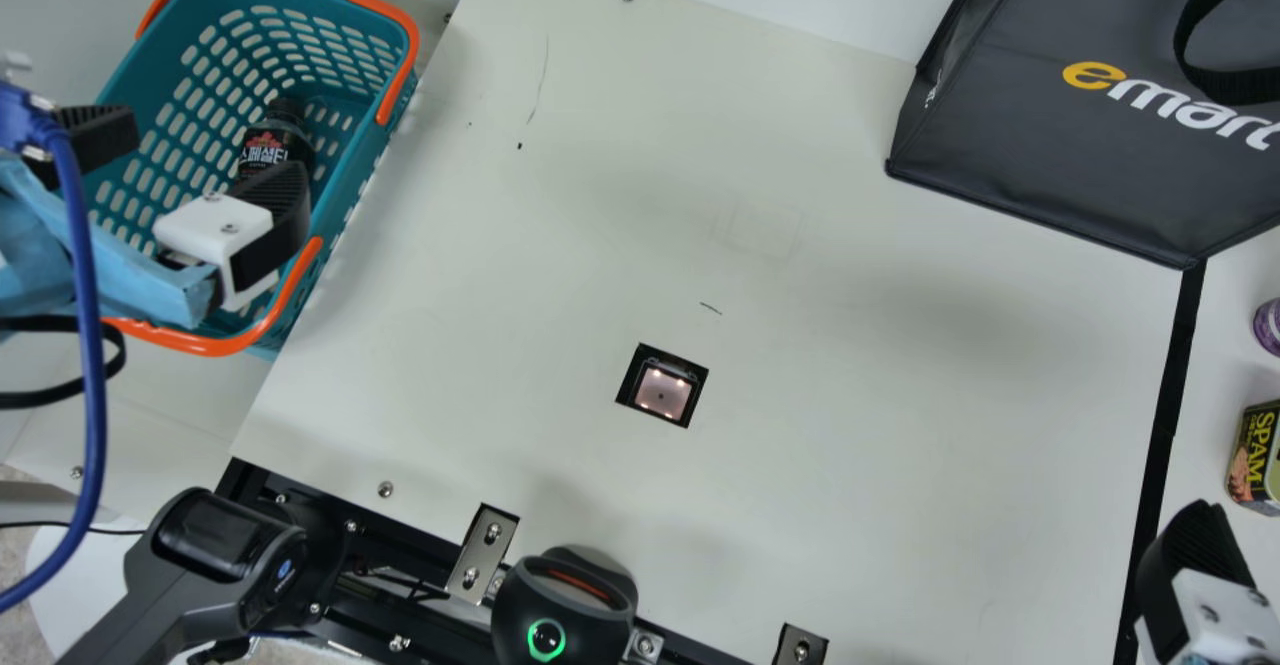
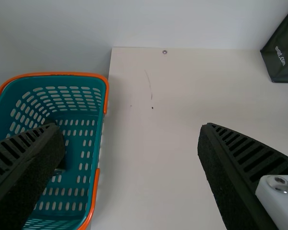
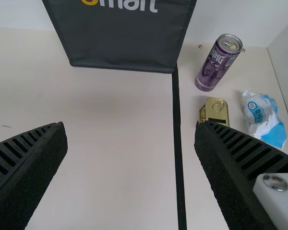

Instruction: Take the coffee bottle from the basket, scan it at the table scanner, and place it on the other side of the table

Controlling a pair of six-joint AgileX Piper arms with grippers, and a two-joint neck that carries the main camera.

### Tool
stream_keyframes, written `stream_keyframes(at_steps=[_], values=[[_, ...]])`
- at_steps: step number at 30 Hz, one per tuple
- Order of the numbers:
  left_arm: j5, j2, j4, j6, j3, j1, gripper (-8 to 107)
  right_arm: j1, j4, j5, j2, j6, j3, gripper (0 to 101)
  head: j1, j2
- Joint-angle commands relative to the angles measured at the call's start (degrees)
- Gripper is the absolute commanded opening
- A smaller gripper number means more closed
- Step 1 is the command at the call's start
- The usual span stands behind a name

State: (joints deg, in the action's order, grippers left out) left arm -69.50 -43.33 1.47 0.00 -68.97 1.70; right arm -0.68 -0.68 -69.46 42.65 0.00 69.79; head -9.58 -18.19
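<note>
Two tools appear in the main view. The left tool (image 1: pixel 212 151) is positioned over the basket (image 1: pixel 362 170), its ribbed fingers spread wide with nothing between them. The coffee bottle (image 1: pixel 275 140) lies within the basket, partly hidden by one of those fingers. The right tool (image 1: pixel 1195 560) occurs at the opposite side of the table (image 1: pixel 850 365); the right wrist view shows its fingers likewise wide apart, holding nothing. The table scanner (image 1: pixel 661 392), a lit square in a dark recess, is set into the tabletop between the tools. A dark bag (image 1: pixel 1040 135) adjoins a black strip (image 3: pixel 177 129), beyond which are a purple can (image 3: pixel 218 62), a tin (image 3: pixel 216 110) and a blue-and-white packet (image 3: pixel 265 117).
</note>
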Motion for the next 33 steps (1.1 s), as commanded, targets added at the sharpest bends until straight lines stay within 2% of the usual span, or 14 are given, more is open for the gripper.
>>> stream_keyframes(at_steps=[1, 7, 12, 23, 33], values=[[0.00, 0.00, 0.00, 0.00, 0.00, 0.00, 90, 0.00, 0.00, 0.00, 0.00, 0.00, 0.00, 95, 1.66, -0.23], [0.05, -0.12, -0.09, -0.18, 0.01, -0.17, 90, 0.00, 0.00, 0.03, 0.00, 0.00, 0.00, 95, 1.66, -0.23], [0.46, -1.13, -0.99, -2.48, 0.22, -3.12, 90, 0.00, 0.00, 0.03, 0.00, 0.00, 0.00, 95, 1.66, -0.23], [2.44, -4.53, -1.67, -6.90, 1.48, -14.24, 90, 0.00, 0.00, 0.03, 0.00, 0.00, 0.00, 95, 1.66, -0.23], [5.90, -9.76, 1.23, -0.29, 3.78, -25.02, 90, 0.00, 0.00, 0.03, 0.00, 0.00, 0.00, 95, 1.66, -0.23]])
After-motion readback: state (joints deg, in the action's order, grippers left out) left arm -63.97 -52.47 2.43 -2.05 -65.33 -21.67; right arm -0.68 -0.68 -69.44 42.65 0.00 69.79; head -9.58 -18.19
